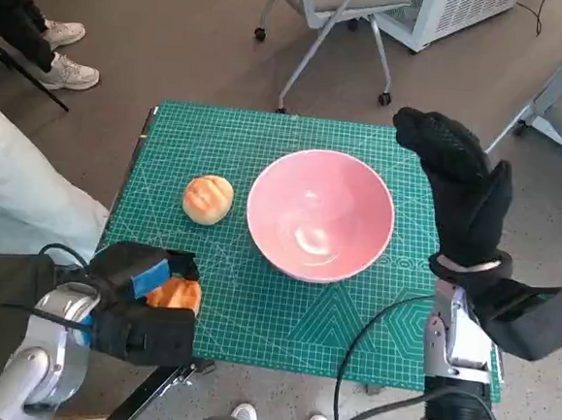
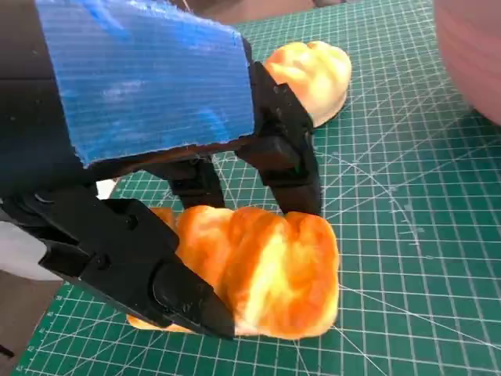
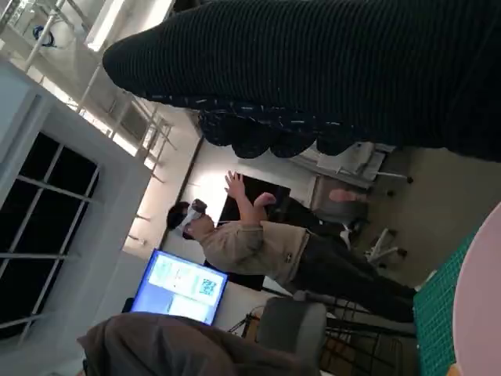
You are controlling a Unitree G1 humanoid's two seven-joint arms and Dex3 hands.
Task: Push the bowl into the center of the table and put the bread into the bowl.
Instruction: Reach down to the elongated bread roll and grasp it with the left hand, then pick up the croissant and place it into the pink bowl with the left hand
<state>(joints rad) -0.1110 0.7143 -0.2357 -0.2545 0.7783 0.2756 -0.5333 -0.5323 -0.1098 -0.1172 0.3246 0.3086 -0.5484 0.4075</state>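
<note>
In the head view we find the pink bowl (image 1: pixel 321 214) standing near the middle of the green cutting mat (image 1: pixel 253 315) that covers the bench, empty and upright. A round bread roll (image 1: pixel 208 199) lies just beside the bowl on its left, apart from it. At the mat's near left corner the left robot hand (image 1: pixel 137 301) grips a second, orange piece of bread (image 1: pixel 176 294), which rests on the mat. The right robot hand (image 1: pixel 463 190) is raised above the right edge of the bench, beside the bowl and clear of it, fingers extended and holding nothing. A person's pale trouser leg (image 1: pixel 19 199) and white shoes (image 1: pixel 64 57) show at the left. In the left wrist view we confirm the grip: black fingers (image 2: pixel 290 149) close on both sides of the orange bread, which still touches the mat; the round roll lies beyond it, and the bowl's rim shows at the edge. In the right wrist view the glove spans the picture, and a standing person (image 3: pixel 258 247) with raised hands is seen beyond, near a lit screen (image 3: pixel 184 286).
</note>
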